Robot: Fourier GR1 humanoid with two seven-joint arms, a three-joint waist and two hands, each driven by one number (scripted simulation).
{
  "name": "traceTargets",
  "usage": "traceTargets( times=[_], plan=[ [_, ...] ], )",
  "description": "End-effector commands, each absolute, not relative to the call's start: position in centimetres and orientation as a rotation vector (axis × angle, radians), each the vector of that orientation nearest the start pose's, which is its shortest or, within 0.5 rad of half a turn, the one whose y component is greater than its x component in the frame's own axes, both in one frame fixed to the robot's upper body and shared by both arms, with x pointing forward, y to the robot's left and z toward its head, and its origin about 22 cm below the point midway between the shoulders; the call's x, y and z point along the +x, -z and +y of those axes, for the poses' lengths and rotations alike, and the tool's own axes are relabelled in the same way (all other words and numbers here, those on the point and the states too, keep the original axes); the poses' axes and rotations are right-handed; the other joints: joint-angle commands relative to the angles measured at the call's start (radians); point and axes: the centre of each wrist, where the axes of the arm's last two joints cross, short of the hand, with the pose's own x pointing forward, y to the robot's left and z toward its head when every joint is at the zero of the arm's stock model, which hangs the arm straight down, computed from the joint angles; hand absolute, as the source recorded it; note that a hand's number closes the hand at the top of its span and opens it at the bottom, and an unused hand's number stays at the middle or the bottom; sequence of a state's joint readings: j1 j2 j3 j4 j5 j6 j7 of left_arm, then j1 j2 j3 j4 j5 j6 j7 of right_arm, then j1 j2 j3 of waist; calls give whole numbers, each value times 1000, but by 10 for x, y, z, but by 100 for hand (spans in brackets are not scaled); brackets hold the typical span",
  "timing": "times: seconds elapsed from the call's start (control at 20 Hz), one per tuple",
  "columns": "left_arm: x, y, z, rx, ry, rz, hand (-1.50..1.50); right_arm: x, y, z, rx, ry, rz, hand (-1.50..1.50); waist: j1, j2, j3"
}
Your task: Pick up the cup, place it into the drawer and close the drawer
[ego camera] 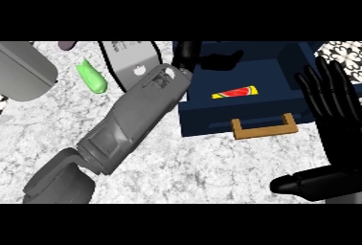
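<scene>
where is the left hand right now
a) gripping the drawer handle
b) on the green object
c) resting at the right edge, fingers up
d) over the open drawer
d: the left hand reaches over the back of the open drawer; the right hand is the one at the right edge, and the handle is untouched.

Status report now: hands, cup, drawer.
Left hand over the open drawer, fingers hidden. Right hand open, resting at right edge. Cup not visible. Red-yellow item lies in drawer.
</scene>
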State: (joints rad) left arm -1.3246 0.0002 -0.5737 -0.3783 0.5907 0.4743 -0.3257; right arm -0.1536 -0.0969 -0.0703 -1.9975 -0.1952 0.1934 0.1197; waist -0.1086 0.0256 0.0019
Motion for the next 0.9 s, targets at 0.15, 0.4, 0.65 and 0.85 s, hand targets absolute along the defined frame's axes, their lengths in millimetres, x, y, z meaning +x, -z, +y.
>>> traceTargets(
  times=[0.15, 0.4, 0.65, 0.85],
  plan=[
    [425, -132, 9, -96, 274, -1902, -150, 231, -135, -258, 272, -170, -2025, -150, -3, -2, 0],
    [423, -147, 4, -224, 166, -1967, -150, 234, -143, -246, 326, -155, -2006, -150, 32, -9, -1],
    [414, -155, -3, -342, 127, -1958, -150, 227, -141, -261, 346, -153, -2001, -150, 76, -23, -1],
    [425, -156, 24, -317, 30, -1931, -150, 219, -144, -260, 320, -251, -1994, 150, 105, -29, -2]
  ],
)
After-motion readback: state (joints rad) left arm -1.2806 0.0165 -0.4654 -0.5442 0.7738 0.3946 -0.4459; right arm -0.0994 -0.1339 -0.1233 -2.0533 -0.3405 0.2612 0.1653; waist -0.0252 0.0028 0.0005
